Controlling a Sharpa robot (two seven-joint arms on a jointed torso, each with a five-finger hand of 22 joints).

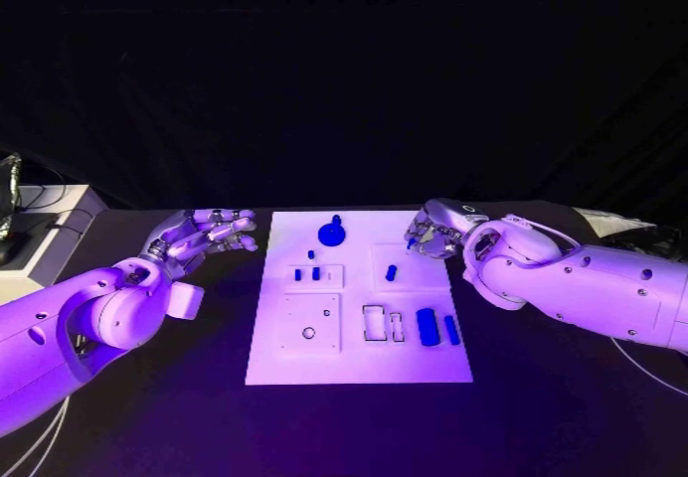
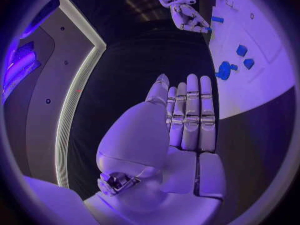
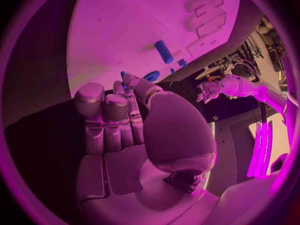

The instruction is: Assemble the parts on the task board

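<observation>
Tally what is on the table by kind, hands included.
Blue parts lying on the task board: 7
Blue piece at the right hand fingertips, grip unclear: 1
Task board: 1
Hands, counting the left hand too: 2
Total: 11

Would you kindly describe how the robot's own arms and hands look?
Both arms are smooth, rounded white shells with bulbous wrist housings. The left hand and right hand are silver metal, with segmented fingers and pale pads. Thin pale cables hang beneath each arm.
</observation>
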